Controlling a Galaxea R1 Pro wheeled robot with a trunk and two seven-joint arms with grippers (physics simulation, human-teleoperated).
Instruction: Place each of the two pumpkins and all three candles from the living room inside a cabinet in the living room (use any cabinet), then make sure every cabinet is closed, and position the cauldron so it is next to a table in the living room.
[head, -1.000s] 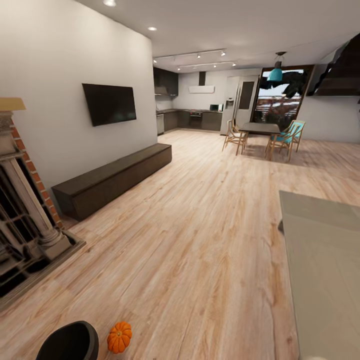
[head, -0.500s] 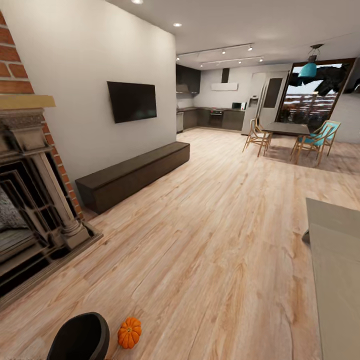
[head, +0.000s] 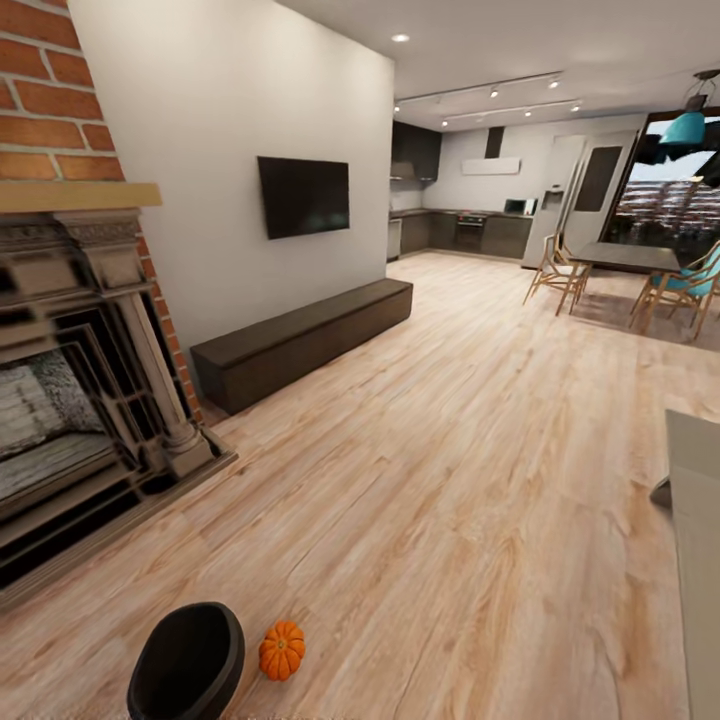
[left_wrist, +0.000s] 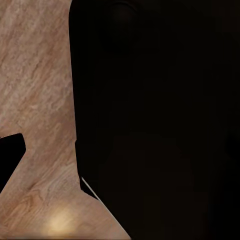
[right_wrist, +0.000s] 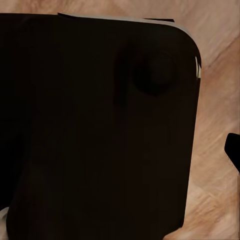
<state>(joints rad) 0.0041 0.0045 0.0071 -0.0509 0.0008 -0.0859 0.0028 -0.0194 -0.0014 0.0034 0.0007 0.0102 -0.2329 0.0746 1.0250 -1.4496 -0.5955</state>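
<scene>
A pumpkin (head: 282, 650) is seen on the floor (head: 450, 480) just beside the cauldron (head: 188, 665), low in the head view and judged nearer the left arm; whether either gripper is wide or narrow cannot be told.

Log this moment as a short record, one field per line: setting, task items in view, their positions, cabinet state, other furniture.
setting: open living room with wooden floor, kitchen at the far end
task items in view: cauldron, one pumpkin, cabinet
positions: cauldron and pumpkin on the floor side by side, close together, near the fireplace
cabinet state: fronts look closed, against the wall under the TV
other furniture: dining table with chairs far off; pale table edge at right
candles: none visible here
</scene>
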